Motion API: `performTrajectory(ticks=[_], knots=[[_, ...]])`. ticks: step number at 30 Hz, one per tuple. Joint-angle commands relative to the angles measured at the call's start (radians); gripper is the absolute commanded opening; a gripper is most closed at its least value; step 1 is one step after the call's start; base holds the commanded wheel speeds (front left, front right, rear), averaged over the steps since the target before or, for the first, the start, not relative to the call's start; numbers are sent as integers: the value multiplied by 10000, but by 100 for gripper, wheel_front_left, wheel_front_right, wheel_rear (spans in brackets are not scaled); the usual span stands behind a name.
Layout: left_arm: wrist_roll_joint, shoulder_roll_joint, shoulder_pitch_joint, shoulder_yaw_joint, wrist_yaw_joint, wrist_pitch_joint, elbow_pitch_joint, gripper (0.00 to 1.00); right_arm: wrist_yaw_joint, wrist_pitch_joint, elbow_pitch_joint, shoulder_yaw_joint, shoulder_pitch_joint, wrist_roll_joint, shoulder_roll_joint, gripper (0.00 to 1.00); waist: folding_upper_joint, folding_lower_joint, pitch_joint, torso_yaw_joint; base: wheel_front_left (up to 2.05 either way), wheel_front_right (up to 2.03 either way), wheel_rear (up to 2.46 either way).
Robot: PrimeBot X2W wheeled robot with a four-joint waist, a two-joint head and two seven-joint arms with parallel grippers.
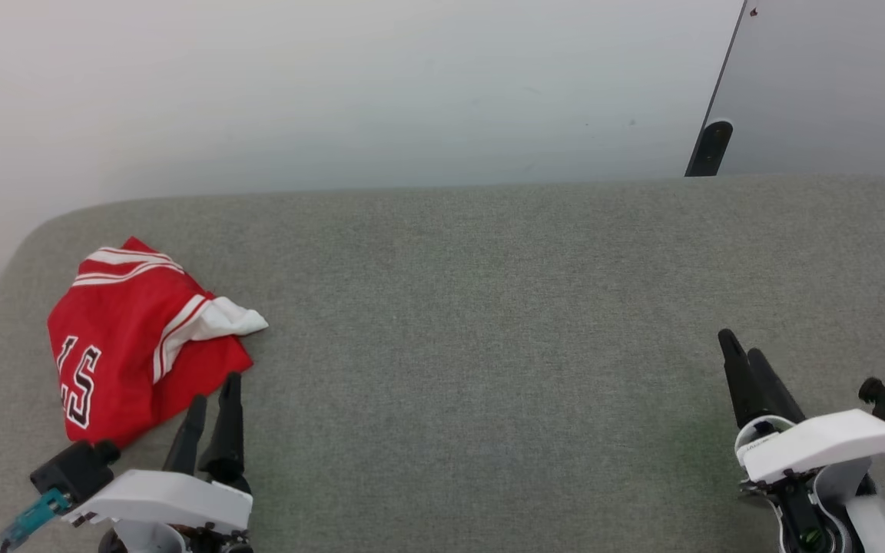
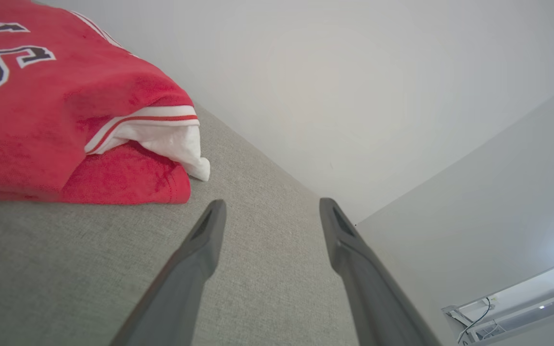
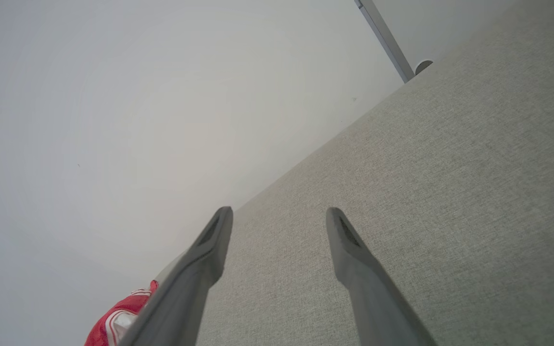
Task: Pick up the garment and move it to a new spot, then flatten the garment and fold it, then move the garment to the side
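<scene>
garment (image 1: 131, 338) loosely folded, looks set aside, likely near done | left gripper (image 1: 216, 388) just beside it, spread, empty | right gripper (image 1: 740, 343) well apart, spread, empty

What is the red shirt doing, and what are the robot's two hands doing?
garment: folded into a loose bundle with a white sleeve poking out, lying on the grey surface; nothing holds it.
left gripper: jaws open and empty, close beside the garment's near edge.
right gripper: jaws open and empty, over bare grey surface far from the garment.
</scene>
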Motion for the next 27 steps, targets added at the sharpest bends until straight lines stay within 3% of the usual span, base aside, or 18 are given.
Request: performTrajectory(ticks=[1,9,27], knots=[[400,98,-212,-20,-47,-102,-99,100,-1,-114,-38,98,-417,-420,-158,100,0,0,14,-1,0,0,0],[1646,160,-317,-16,47,-359,-132,100,-2,-364,262,170,-664,-2020,-297,100,0,0,57,-21,0,0,0],[3795,338,-422,-253,19,-822,265,100,-3,-831,638,-29,-919,-4185,-187,100,0,0,155,-69,0,0,0]])
